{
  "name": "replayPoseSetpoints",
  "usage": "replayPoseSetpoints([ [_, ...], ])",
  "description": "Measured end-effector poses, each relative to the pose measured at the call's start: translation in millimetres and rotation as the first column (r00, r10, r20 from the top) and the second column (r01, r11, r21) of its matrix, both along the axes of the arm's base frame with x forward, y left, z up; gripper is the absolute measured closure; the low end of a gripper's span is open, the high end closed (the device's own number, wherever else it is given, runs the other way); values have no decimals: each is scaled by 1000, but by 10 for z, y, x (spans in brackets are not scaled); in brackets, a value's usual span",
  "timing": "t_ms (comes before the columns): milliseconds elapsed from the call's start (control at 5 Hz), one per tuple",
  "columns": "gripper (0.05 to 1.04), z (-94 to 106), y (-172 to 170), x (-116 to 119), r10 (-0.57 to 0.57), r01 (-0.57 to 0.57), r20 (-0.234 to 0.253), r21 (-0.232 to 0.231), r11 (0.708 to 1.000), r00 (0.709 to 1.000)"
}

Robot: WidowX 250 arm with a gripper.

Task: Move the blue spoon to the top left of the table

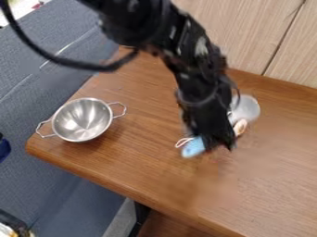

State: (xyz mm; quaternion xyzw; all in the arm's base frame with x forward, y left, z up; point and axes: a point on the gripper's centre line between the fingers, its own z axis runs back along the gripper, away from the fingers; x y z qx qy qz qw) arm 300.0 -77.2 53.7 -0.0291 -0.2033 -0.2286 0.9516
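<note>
Lying at the left side of the black gripper (218,142), partly hidden by it, the blue spoon (193,147) shows an end slanting from near left toward far right. Whether the gripper is clasping it or released, I cannot tell. The move likely runs farther and left across the table (145,173).

A light-blue, round-ended spoon (193,147) is mid-way along the wooden surface (142,169). The black tool (219,144) partly hides it.
</note>
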Motion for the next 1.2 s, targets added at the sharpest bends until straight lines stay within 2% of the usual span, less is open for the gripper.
replayPoseSetpoints([
  [200, 763, 134, 299, 359, 94, -95, 39, 23, 995, 995],
  [400, 763, 94, 548, 625, 176, -177, 26, 39, 983, 984],
  [600, 763, -89, 790, 827, 257, -256, -8, 75, 964, 966],
  [800, 763, -306, 926, 933, 305, -300, -24, 116, 947, 952],
  [1200, 763, -717, 1139, 1023, 358, -345, -75, 142, 928, 931],
])
